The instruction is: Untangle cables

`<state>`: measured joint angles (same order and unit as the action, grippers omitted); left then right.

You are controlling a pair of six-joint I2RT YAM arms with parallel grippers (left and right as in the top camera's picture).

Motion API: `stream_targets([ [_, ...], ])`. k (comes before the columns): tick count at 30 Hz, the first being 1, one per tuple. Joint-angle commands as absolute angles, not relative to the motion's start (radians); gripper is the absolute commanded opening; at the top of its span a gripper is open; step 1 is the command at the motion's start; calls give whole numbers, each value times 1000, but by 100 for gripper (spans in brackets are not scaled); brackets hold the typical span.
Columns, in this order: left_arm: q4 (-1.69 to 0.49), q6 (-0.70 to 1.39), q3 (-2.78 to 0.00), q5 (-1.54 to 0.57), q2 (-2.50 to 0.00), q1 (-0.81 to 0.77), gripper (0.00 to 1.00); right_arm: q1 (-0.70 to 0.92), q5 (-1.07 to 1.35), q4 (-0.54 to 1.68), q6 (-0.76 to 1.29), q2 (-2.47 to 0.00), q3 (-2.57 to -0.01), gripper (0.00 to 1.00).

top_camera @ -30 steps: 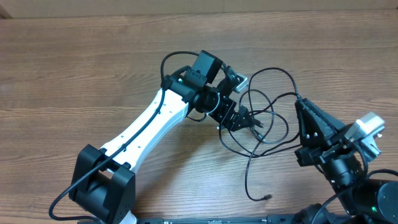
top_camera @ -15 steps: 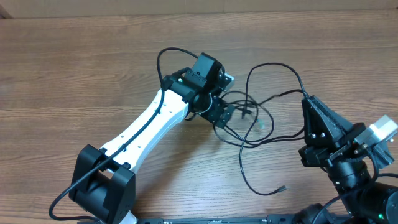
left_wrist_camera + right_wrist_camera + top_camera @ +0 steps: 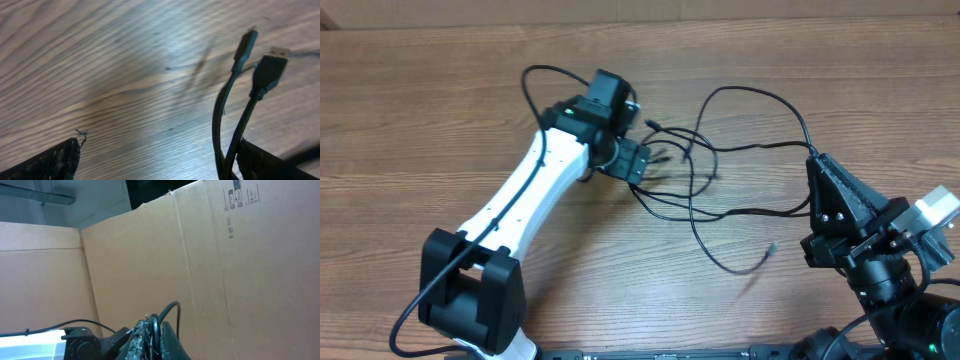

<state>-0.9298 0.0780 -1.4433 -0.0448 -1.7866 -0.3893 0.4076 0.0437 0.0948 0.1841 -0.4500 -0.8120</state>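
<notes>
Black cables (image 3: pixel 267 75) are sprawling over the worktop (image 3: pixel 420 120); left gripper (image 3: pixel 645 168) is gaping open, right gripper (image 3: pixel 813 165) is pinching one.

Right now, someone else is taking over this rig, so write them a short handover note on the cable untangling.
Left gripper wide open by the cables, gripping nothing; two plug ends lie beside one finger.
Right gripper shut on one of the cables at their right end.
Cables lie spread on the table between the grippers, one loose end near the front edge.
Done: strands spread out. Left: loops cross mid-table; separate them.
</notes>
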Motion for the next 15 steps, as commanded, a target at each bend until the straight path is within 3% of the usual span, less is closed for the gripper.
stream_targets([
  [1, -939, 113, -1443, -26, -1795, -354, 99, 410, 26, 80, 194, -444, -833, 4],
  [15, -939, 128, -1443, 10, -1795, -313, 100, 410, 4, 106, 194, -444, -833, 4],
])
